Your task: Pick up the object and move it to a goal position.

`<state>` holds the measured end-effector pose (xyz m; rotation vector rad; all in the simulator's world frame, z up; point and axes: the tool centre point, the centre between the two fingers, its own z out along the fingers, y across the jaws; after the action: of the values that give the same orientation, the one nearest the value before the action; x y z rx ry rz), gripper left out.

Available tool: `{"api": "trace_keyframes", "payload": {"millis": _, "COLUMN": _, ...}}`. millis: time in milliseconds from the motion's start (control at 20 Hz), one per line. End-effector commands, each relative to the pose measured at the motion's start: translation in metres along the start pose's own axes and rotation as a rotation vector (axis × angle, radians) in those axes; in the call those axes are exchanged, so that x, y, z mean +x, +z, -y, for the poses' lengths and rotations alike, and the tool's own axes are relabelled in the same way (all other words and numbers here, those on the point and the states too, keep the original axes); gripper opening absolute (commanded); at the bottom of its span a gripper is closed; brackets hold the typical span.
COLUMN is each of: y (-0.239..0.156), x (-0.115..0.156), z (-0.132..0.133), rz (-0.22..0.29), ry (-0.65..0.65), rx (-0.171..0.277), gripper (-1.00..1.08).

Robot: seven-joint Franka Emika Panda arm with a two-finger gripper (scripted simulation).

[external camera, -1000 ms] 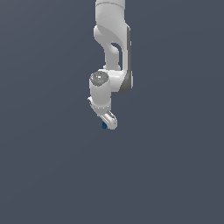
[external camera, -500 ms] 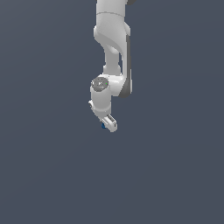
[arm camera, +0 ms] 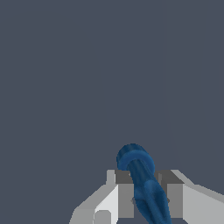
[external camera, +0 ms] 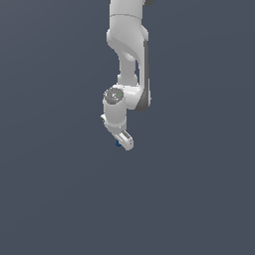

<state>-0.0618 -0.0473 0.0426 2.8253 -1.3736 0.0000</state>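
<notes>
Here we see the gripper point(external camera: 123, 143) pinching the object point(arm camera: 142, 183).
We note both fingers point(arm camera: 125, 199) pressed against its dark blue sides.

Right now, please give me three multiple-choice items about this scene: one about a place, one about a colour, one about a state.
1. Where is the object?
A. Lying apart from the arm
B. Between the fingers of the gripper
C. On top of the arm's wrist

2. What colour is the object?
A. Red
B. Yellow
C. Dark blue

3. What is the state of the gripper?
A. Shut on the object
B. Wide open, holding nothing
C. Out of view

Key: 1 B, the wrist view shows the object between the two fingers. 2 C, it is dark blue in both views. 3 A, the gripper has its fingers closed against the object's sides.
</notes>
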Motion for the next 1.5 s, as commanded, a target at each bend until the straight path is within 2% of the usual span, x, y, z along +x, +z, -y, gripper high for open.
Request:
{"api": "trace_keyframes", "payload": {"millis": 0, "y": -0.001, "x": 0.0, "z": 0.0, "rz": 0.0, "ry": 0.0, "rx": 0.0, "gripper": -1.0}}
{"api": "trace_keyframes", "payload": {"millis": 300, "y": -0.017, "x": 0.003, "z": -0.003, "rz": 0.0, "ry": 0.001, "rx": 0.0, "gripper": -1.0}}
{"api": "trace_keyframes", "payload": {"millis": 600, "y": -0.053, "x": 0.009, "z": -0.01, "rz": 0.001, "ry": 0.001, "rx": 0.0, "gripper": -1.0}}
{"api": "trace_keyframes", "payload": {"millis": 1450, "y": -0.228, "x": 0.041, "z": -0.044, "rz": 0.0, "ry": 0.004, "rx": -0.001, "gripper": -1.0}}
